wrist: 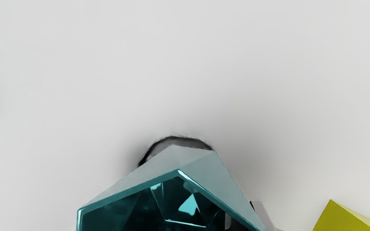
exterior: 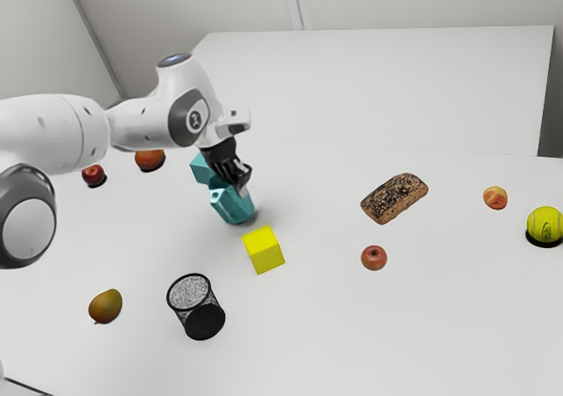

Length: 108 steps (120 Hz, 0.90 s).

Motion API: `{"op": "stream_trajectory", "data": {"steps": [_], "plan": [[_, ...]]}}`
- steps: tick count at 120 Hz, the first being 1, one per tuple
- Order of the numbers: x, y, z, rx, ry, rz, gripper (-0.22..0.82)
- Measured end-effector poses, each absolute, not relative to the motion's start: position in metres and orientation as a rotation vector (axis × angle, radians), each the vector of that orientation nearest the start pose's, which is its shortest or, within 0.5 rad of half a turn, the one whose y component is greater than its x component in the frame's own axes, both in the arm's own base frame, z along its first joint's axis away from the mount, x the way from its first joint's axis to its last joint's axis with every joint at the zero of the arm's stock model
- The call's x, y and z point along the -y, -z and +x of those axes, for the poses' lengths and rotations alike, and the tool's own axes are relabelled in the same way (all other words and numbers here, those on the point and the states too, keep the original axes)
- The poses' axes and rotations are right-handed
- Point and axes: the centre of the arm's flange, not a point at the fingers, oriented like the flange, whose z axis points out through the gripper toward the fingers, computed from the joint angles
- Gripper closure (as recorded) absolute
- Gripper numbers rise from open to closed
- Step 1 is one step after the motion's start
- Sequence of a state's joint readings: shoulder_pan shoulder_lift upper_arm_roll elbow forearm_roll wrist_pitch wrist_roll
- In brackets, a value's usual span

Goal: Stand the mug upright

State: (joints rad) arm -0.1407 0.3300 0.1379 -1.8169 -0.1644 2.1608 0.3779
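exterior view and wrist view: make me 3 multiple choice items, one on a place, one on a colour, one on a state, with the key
1. What lies nearest the exterior view's right edge?
A. the loaf
B. the mango
C. the tennis ball

2. What colour is the cube nearest the black mesh cup?
A. yellow
B. red
C. white

3. How does the mug stand to the wrist camera?
A. its base faces the camera
B. its open end faces the camera
C. a lid covers it

Key:
1 C: the ball lies at that edge, beyond the loaf.
2 A: both views show its yellow faces.
3 B: the wrist view looks past the rim to the inner walls.
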Motion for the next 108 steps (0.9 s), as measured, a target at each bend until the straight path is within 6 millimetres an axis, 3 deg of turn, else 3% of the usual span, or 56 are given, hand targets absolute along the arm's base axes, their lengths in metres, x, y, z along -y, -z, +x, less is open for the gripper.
{"op": "stream_trajectory", "data": {"steps": [20, 44, 57, 65, 76, 85, 98, 108], "plan": [[0.012, -0.354, 0.635, -0.387, 0.026, -3.208, 0.77], [0.013, -0.356, 0.637, -0.327, 0.028, -3.209, 0.35], [0.012, -0.363, 0.638, -0.305, 0.043, -3.205, 0.22], [0.010, -0.378, 0.639, -0.296, 0.077, -3.199, 0.16], [0.010, -0.429, 0.648, -0.299, 0.166, -3.178, 0.11], [0.011, -0.496, 0.636, -0.285, 0.222, -3.183, 0.08], [0.027, -0.602, 0.621, -0.311, 0.310, -3.183, 0.06], [0.032, -0.654, 0.607, -0.314, 0.336, -3.170, 0.04]]}}
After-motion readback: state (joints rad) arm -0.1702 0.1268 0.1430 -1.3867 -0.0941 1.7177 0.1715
